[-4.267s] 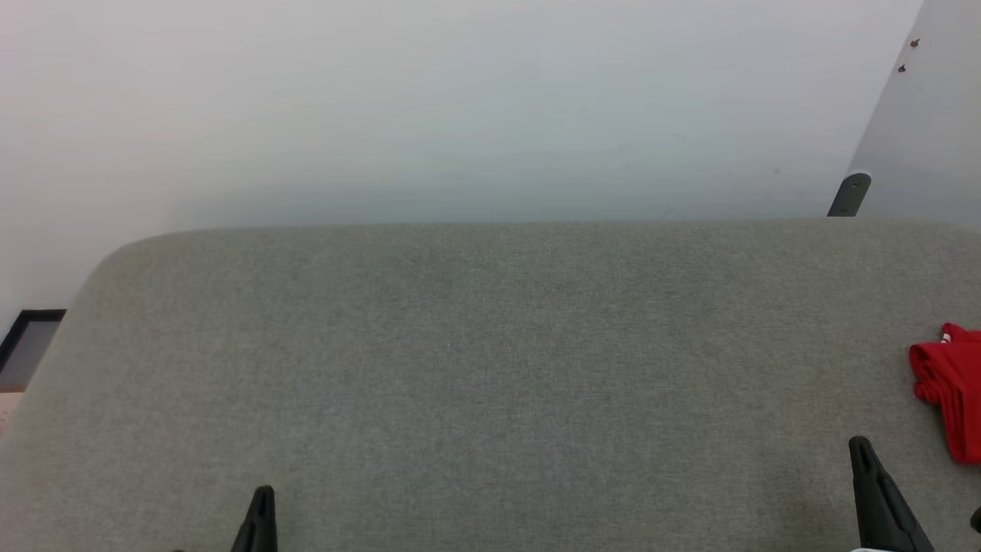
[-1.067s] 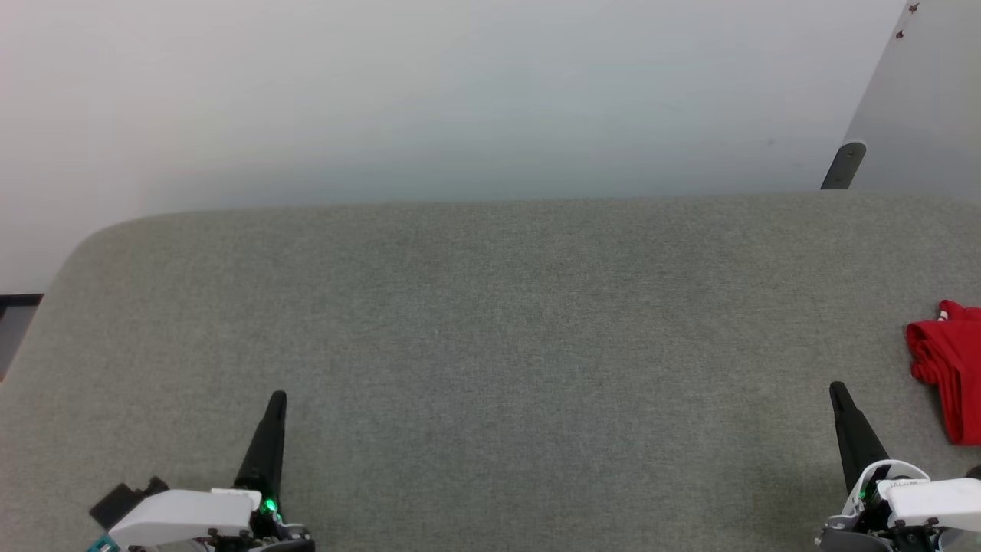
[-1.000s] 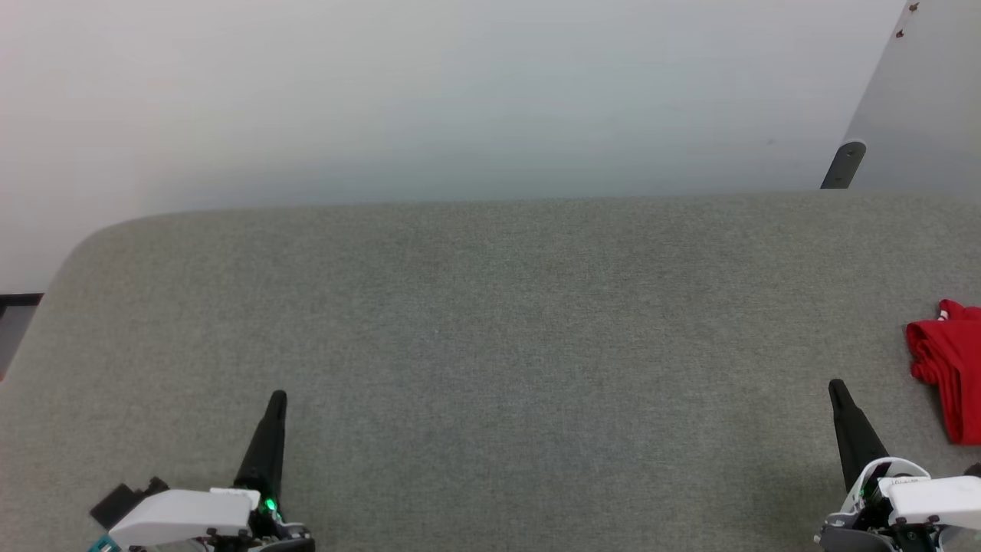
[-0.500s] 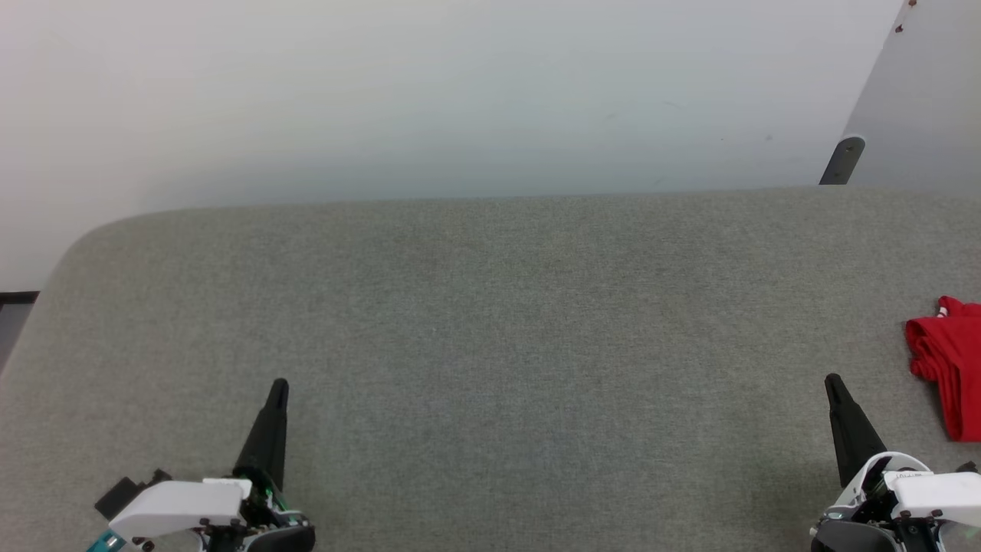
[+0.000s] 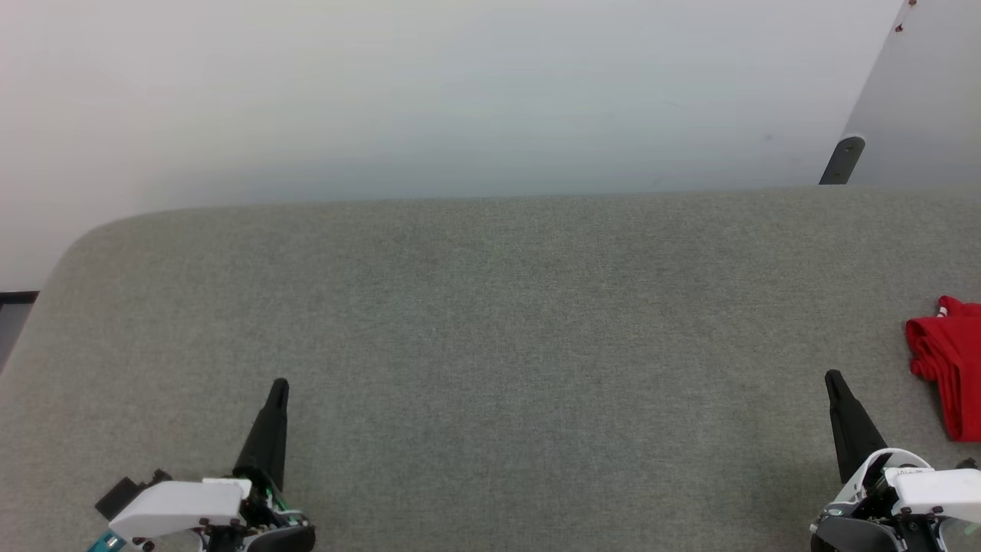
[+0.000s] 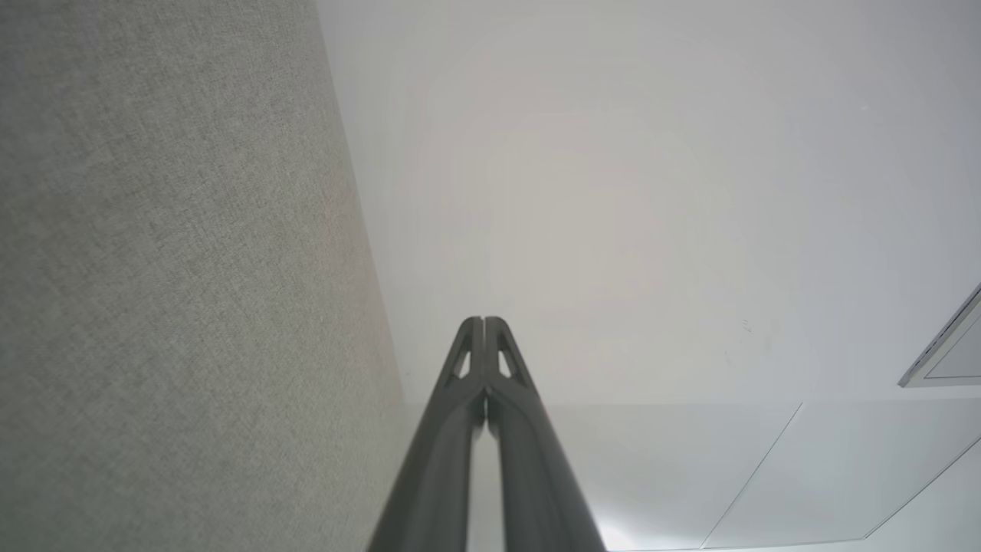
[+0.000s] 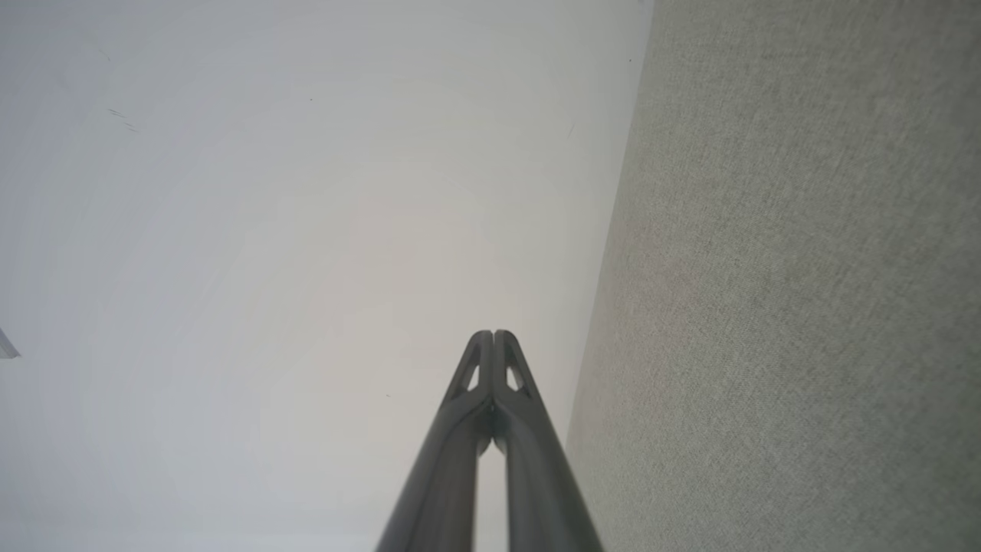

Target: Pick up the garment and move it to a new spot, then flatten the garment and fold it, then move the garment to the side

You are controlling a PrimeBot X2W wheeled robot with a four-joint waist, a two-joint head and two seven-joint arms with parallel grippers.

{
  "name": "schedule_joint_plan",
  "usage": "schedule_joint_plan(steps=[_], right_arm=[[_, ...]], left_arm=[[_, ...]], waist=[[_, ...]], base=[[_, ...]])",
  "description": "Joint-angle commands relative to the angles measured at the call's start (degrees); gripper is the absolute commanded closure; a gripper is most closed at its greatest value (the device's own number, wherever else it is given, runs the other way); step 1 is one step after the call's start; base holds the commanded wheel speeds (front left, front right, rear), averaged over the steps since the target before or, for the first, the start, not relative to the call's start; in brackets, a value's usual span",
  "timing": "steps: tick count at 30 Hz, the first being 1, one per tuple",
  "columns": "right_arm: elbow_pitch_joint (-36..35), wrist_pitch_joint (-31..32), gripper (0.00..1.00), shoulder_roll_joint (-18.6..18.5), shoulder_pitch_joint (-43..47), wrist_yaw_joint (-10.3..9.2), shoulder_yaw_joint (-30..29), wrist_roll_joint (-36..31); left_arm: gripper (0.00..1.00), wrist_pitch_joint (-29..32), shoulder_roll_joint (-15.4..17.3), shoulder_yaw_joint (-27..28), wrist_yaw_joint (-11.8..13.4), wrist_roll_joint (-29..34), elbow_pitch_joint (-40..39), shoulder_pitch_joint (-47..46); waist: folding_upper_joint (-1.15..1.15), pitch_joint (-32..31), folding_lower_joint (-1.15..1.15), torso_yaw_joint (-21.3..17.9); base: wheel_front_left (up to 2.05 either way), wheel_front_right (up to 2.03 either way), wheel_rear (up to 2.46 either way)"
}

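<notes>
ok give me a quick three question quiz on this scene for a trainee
1. True or false: the red fabric garment lies on the grey woven fabric surface, touching neither gripper.
2. Which is nearer the garment? A: left gripper. B: right gripper.
3. Fill in: both grippers' dark fingers are ___ (open or shut).
Key: 1 true; 2 B; 3 shut.

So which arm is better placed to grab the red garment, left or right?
Probably the right. The right gripper, shut, sits close to the garment lying on the grey surface; the left gripper is far across it.
</notes>
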Motion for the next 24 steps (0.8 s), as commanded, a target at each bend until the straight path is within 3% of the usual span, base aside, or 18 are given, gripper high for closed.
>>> schedule_joint_plan(steps=[1,24], right_arm=[[0.03,0.09,1.00,0.12,-0.23,-0.02,-0.21,0.16],[0.05,0.29,1.00,0.28,-0.25,-0.02,-0.38,-0.08]], left_arm=[[1.00,0.15,-0.11,0.21,-0.32,0.05,0.08,-0.60],[1.00,0.16,-0.16,0.30,-0.32,0.17,0.08,-0.61]], waist=[[0.00,0.00,0.00,0.00],[0.00,0.00,0.00,0.00]], base=[[0.00,0.00,0.00],[0.00,0.00,0.00]])
